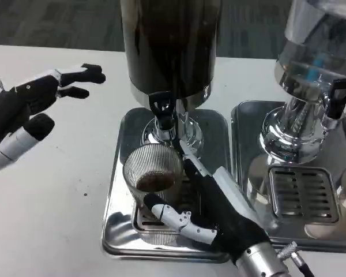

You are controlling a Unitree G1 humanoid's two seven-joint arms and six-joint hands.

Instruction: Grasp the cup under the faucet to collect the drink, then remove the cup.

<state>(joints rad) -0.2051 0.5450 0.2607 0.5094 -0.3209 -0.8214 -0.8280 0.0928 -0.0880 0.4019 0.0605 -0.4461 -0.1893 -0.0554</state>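
A ribbed clear cup (152, 168) with brown drink in its bottom stands on the drip tray (118, 222) right below the black faucet (163, 109) of the dark dispenser (170, 46). My right hand (210, 202) is open around the cup from the right, thumb in front of it and fingers along its far side. My left hand (32, 98) hovers over the table at the left, fingers spread and holding nothing.
A second dispenser (311, 63) with a clear tank and black tap handle (337, 98) stands on its own steel tray (300, 190) at the right. White table (52, 219) lies bare at the left and front.
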